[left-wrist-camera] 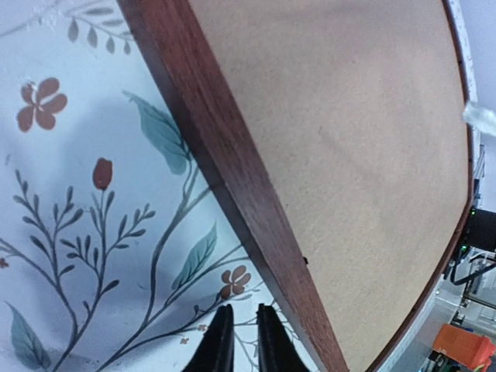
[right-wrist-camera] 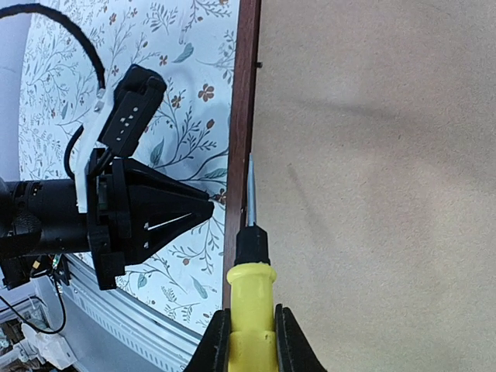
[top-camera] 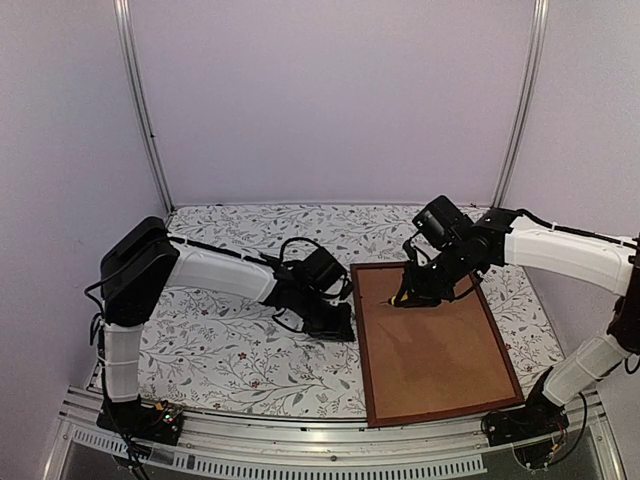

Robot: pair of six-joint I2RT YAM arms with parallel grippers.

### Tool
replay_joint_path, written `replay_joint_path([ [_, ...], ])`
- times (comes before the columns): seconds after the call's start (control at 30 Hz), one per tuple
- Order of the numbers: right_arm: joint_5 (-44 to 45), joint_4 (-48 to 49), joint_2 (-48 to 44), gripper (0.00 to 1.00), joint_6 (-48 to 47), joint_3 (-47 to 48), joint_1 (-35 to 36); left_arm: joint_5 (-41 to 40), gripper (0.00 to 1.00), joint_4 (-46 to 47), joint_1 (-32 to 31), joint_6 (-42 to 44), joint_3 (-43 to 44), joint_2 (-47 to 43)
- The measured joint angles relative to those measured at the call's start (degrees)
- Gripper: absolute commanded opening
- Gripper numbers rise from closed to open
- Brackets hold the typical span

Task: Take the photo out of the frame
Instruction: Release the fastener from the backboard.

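Surface point(top-camera: 230, 340): floral cloth.
Frame point(top-camera: 362, 345): face-down, stiff, light; hold by rim.
Backing point(top-camera: 440, 350): covers photo, probably underneath, flimsy.
Right tool point(right-wrist-camera: 249, 329): pinching screwdriver point(right-wrist-camera: 249, 287) at inner edge.
Left tool point(left-wrist-camera: 239, 341): nearly pressed together, empty, beside frame.

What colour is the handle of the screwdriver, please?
Bright yellow with a black collar: screwdriver, clearest in the right wrist view.

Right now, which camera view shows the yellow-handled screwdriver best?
The right wrist view: the screwdriver fills the foreground, held in the right gripper, tip at the frame edge. The top view shows it tiny. The left wrist view shows only its blurred tip.
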Motion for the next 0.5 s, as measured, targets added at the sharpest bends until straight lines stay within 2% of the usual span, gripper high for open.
replay_joint_path([
  [0.23,-1.95,3.30,-3.34,0.00,-2.47,-3.89,-5.09,-4.13,0.37,-6.34,0.15,2.10,8.59,0.46],
  [0.5,-3.34,5.25,-7.37,0.00,-4.31,-6.97,-8.68,-9.92,0.44,-14.34,0.00,4.00,21.55,8.46],
])
